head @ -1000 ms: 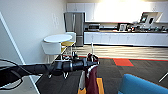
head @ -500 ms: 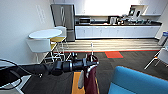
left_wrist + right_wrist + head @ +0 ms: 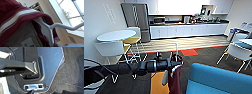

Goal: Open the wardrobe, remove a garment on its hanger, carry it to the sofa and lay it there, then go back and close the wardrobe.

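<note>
Left jaws (image 3: 172,62): at the end of the left arm, which reaches across the near foreground from the left; clenched on the hanger (image 3: 176,51), judged from the garment hanging free beneath them; the fingers themselves are too blurred to make out
Right jaws: open and empty
Hanger: thin and white, its tall hook standing up above the left jaws in the head view; the left wrist view shows its neck and one shoulder bar (image 3: 55,25) emerging from the collar
Garment (image 3: 174,77): maroon jacket, suspended upright just below the left jaws, one pale sleeve hanging at its left side; collar edged with white stripes (image 3: 18,15), pale lining and a label inside
Sofa (image 3: 219,80): bright blue, near right, just beside the garment; nothing lies on it
Task progress: garment is out of the wardrobe and carried as far as the sofa; laying it down is not yet done, and the return to close the wardrobe remains
Surroundings: round white counter (image 3: 116,35) with chairs at far left; kitchen units along the far wall
</note>
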### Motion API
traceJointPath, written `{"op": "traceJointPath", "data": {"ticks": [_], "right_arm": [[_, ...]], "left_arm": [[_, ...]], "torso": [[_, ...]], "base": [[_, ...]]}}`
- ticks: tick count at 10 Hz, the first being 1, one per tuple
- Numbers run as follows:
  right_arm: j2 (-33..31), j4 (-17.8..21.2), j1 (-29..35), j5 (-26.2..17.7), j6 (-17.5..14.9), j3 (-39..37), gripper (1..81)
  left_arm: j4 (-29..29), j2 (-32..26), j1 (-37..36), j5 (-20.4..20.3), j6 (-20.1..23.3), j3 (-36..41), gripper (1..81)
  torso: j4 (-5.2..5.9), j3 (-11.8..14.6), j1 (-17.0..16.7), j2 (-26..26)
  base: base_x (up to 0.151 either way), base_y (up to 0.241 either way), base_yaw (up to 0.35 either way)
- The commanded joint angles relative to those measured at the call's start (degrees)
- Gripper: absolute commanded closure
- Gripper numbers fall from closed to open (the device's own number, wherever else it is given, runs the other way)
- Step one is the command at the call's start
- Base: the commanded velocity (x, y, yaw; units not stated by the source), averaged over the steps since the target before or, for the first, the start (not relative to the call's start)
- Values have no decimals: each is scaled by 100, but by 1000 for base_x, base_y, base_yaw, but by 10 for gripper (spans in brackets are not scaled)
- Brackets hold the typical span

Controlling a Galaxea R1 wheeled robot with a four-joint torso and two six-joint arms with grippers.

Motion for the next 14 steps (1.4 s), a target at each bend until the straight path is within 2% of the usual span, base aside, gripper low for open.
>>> {"op": "traceJointPath", "data": {"ticks": [1, 14], "right_arm": [[-39, 2, 61, -365, -3, 33, 10], [13, -24, 44, -356, 5, 7, 10]], "left_arm": [[161, -8, -1042, -529, 81, 272, 811], [170, 27, -1024, -529, 72, 316, 811]], "torso": [[0, 0, 0, 0], [0, -2, 0, 0]], "base": [[0, 0, -262], [0, 0, -269]]}}
